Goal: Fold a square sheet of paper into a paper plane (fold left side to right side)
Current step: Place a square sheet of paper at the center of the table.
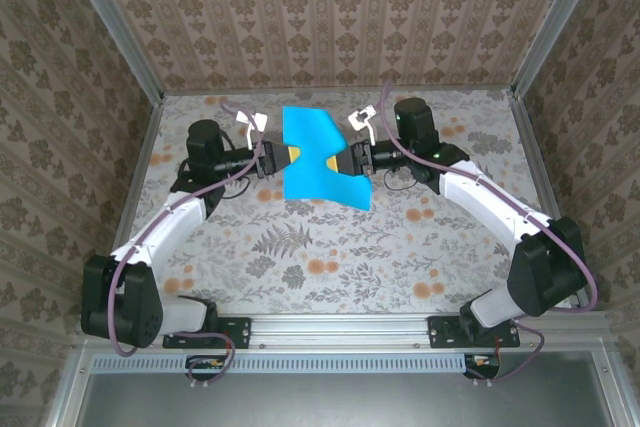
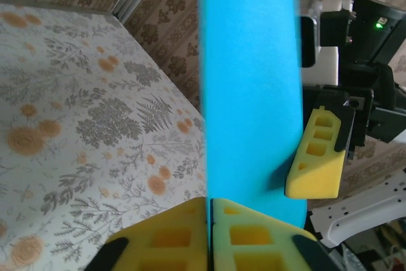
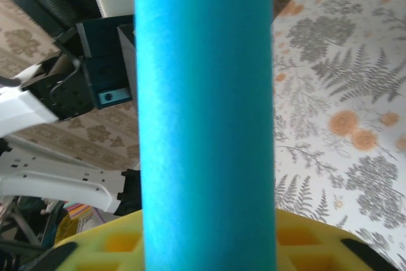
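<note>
The square sheet of paper (image 1: pixel 318 152), turquoise blue and bent, hangs above the table between my two grippers. My left gripper (image 1: pixel 289 156) is shut on its left edge. In the left wrist view the yellow pads (image 2: pixel 171 236) press together on the paper's edge (image 2: pixel 250 87). My right gripper (image 1: pixel 347 161) is at the sheet's right edge. One of its yellow fingers (image 2: pixel 317 157) lies against the near face of the paper. In the right wrist view the blue band (image 3: pixel 206 112) covers the gap between the pads (image 3: pixel 314 239), so their spacing is hidden.
The floral tablecloth (image 1: pixel 300 247) lies under the sheet. Patterned walls and metal frame posts (image 1: pixel 140 67) close in the back and sides. Both arm bases sit on the near rail (image 1: pixel 330 332).
</note>
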